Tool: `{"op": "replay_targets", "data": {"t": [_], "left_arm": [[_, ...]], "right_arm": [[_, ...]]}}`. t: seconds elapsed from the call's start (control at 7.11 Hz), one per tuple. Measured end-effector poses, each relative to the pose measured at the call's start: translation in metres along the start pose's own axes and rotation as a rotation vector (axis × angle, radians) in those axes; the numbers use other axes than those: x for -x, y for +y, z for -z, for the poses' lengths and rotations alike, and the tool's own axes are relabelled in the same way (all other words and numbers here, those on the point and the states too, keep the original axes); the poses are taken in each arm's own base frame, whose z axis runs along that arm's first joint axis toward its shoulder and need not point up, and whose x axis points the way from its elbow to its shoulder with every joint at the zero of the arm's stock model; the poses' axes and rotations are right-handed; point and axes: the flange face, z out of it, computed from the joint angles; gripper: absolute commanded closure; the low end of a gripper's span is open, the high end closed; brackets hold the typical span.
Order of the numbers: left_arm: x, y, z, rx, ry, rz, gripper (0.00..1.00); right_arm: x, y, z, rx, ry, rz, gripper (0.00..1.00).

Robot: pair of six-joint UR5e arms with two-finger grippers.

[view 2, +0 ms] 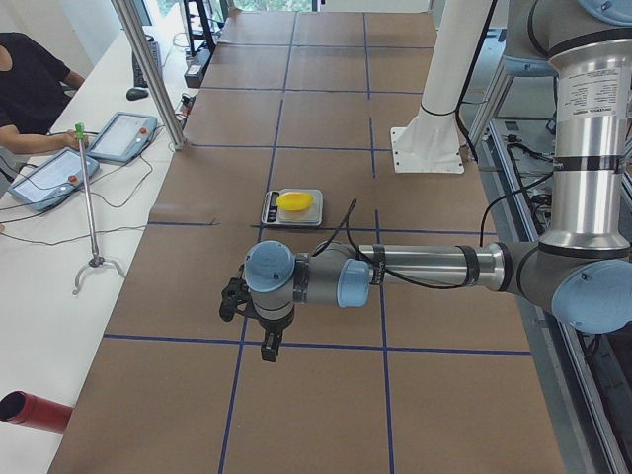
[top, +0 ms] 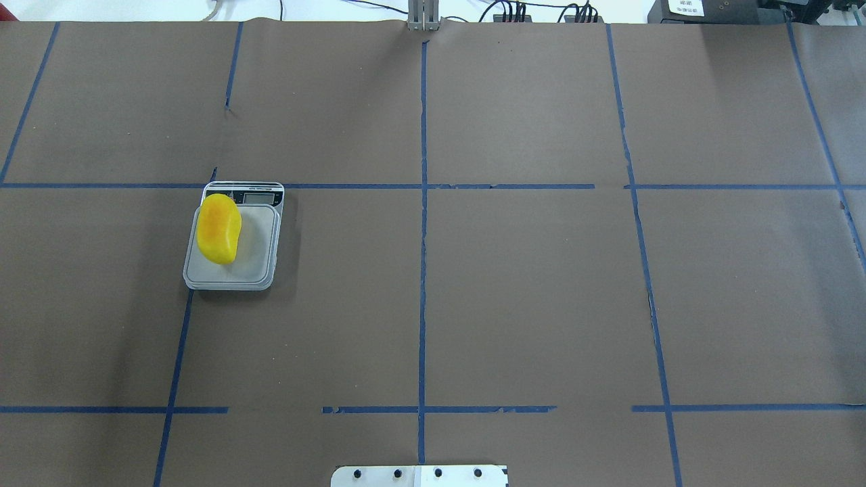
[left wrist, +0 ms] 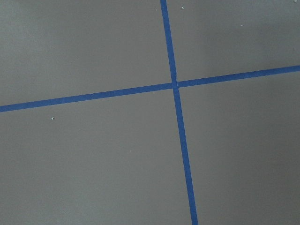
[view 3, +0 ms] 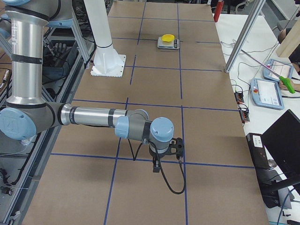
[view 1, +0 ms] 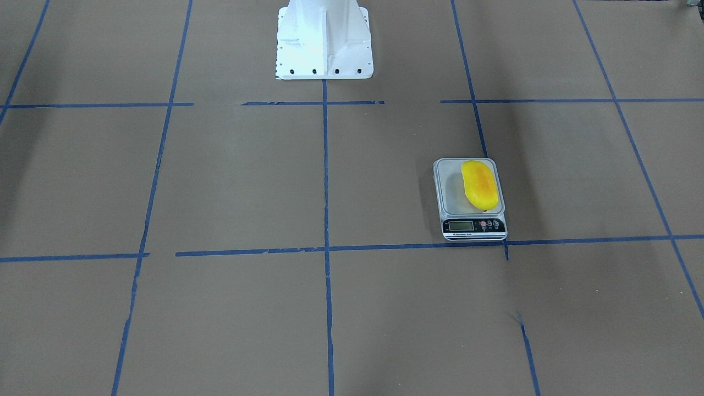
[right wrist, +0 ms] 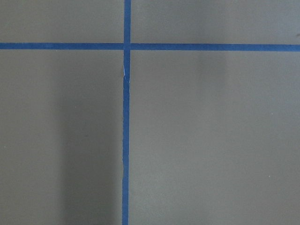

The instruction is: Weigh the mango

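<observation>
- You'll find the mango (top: 218, 228) lying on its side on the scale (top: 257, 250), on the robot's left half of the table (top: 541, 304).
- It sits toward the left side of the platform. The right part of the platform is bare.
- The mango's far end reaches the platform's edge beside the display panel (view 1: 461, 225), which is on the scale's far side, away from the robot.
- Nothing is touching the mango. In the front-facing view you can see it (view 1: 479, 185) resting alone on the platform, orange blush upward.
- The scale's display end lies against a blue tape line (top: 423, 270) of the grid on the brown table cover.
- The left gripper (view 2: 269, 346) shows only in the left side view. It hangs pointing down over the near end of the table, well apart from the scale. You cannot tell from there whether its fingers are spread or together.
- The right gripper (view 3: 156, 165) shows only in the right side view, well above the opposite end of the table and far from the mango. Its finger state cannot be judged either.
- Both wrist cameras show only brown cover and crossing tape lines.
- The digits on the display are too small to read.
</observation>
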Motion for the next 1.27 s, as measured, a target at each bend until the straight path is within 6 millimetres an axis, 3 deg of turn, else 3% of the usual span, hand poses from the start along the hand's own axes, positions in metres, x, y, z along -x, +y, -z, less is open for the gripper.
{"op": "replay_targets", "data": {"t": [1.27], "left_arm": [[-0.0056,-0.0108,0.007,-0.011,-0.003,-0.01,0.0]], "right_arm": [[0.0001,0.0,0.0001,0.0,0.0,-0.001,0.0]]}}
